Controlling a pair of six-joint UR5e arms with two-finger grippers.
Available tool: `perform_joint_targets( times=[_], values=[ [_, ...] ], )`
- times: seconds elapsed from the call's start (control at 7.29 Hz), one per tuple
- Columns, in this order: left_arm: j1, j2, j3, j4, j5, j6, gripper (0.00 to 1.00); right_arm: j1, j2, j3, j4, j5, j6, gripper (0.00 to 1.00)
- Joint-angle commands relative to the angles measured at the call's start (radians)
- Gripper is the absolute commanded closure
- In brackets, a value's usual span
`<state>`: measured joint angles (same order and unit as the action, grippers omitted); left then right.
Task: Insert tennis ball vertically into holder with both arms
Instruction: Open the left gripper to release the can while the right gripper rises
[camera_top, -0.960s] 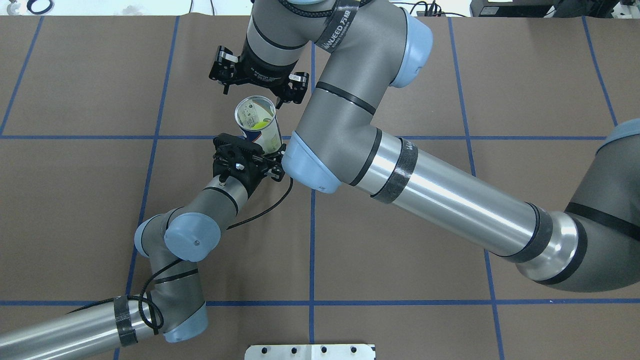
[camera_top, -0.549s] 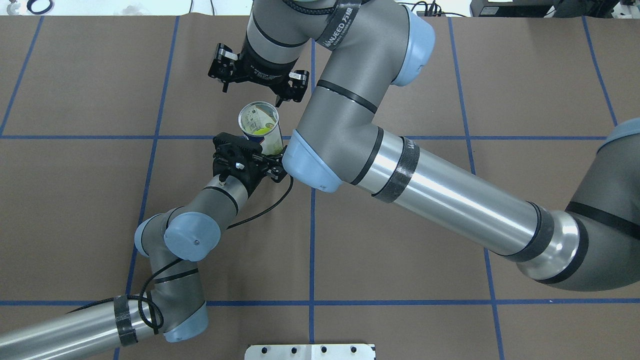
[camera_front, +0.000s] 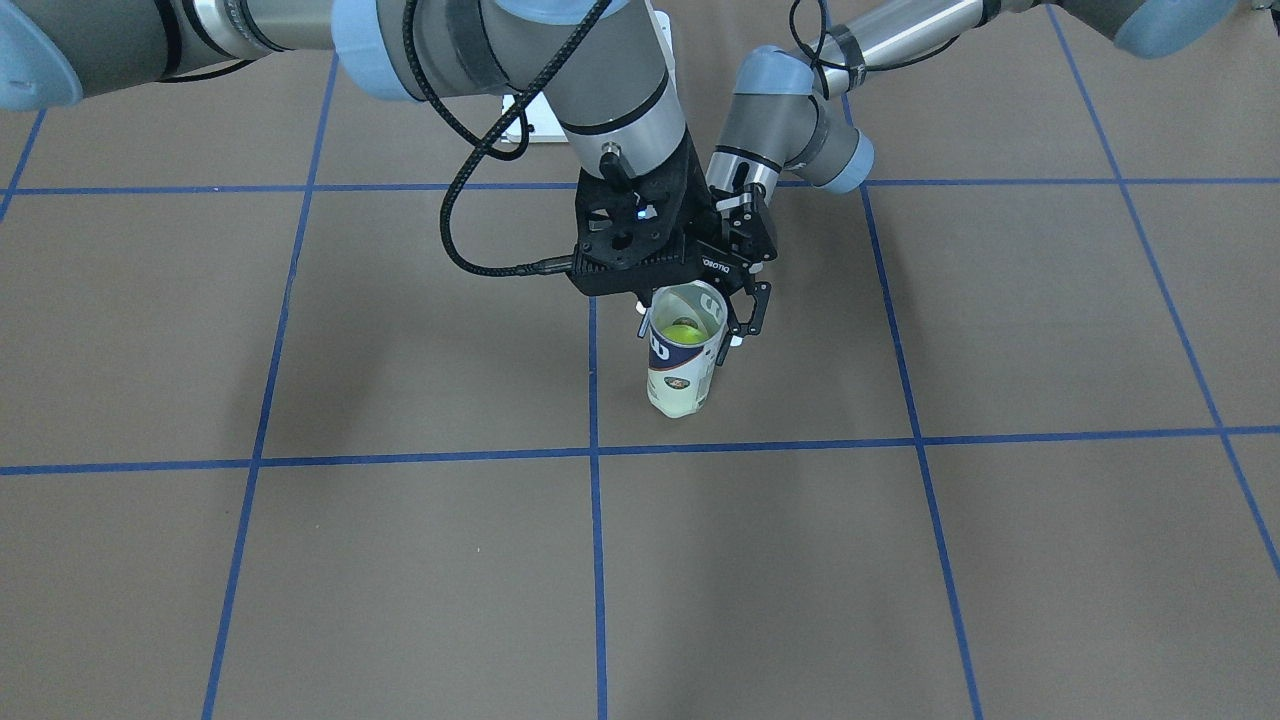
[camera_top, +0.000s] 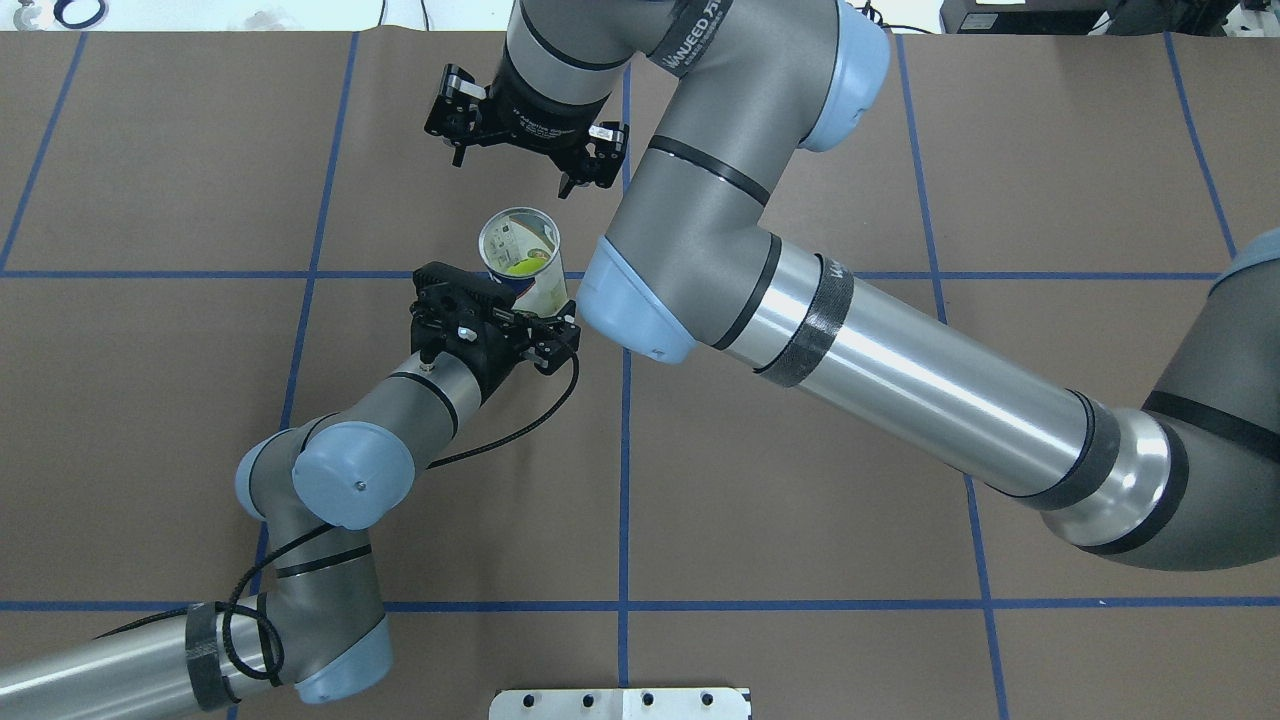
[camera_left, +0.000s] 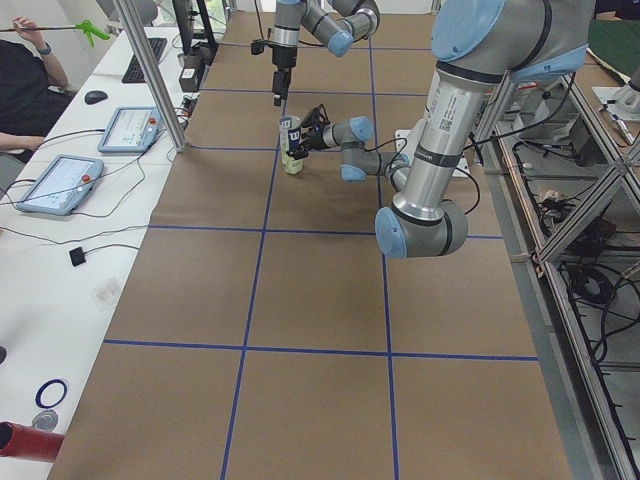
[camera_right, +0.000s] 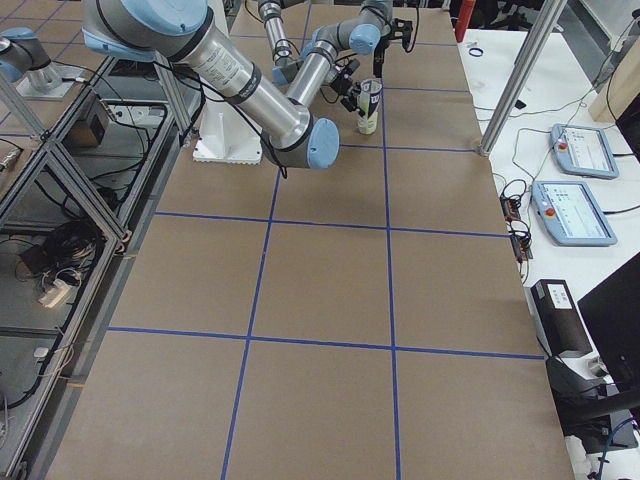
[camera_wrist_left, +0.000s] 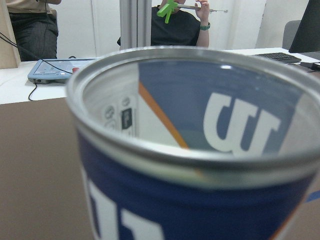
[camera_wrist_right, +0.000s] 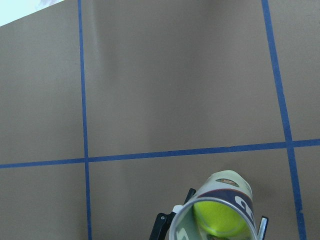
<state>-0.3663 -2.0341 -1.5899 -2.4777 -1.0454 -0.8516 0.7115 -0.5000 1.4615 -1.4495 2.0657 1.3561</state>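
So the can is standing upright on the desk. It's just on the robot's side of a blue tape line, close to where that crosses another one. The ball is down inside it, yellow-green, visible through the open top.

The left end effector comes in from the side and is open around the can near the rim, one finger on each side. The right end effector is released, fingers spread wide with nothing between them. It hangs above the can, clear of it.

Writing-wise, the can's label is navy and white with a big white "W". The left wrist cam sees that W backwards through the clear wall, next to an orange stripe and a panel of fine print too small to read. The right arm has a black strap with white lettering that looks like "WANJEED", plus a couple of characters I can't make out. A white base plate sits at the robot's edge of the desk.
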Motion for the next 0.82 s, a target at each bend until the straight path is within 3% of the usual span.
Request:
perform_joint_targets(
  times=[0.0, 0.41, 0.69],
  values=[
    [0.001, 0.076, -0.123, 0.14, -0.01, -0.003, 0.0, 0.014, 0.001, 0.002, 0.0, 0.013, 0.0, 0.01],
    [0.09, 0.21, -0.249, 0.143, -0.019, -0.009, 0.0, 0.065, -0.003, 0.005, 0.0, 0.076, -0.005, 0.01],
    [0.099, 0.352, -0.393, 0.158, -0.202, -0.009, 0.0, 0.159, -0.053, 0.017, 0.0, 0.179, -0.028, 0.01]
  ],
)
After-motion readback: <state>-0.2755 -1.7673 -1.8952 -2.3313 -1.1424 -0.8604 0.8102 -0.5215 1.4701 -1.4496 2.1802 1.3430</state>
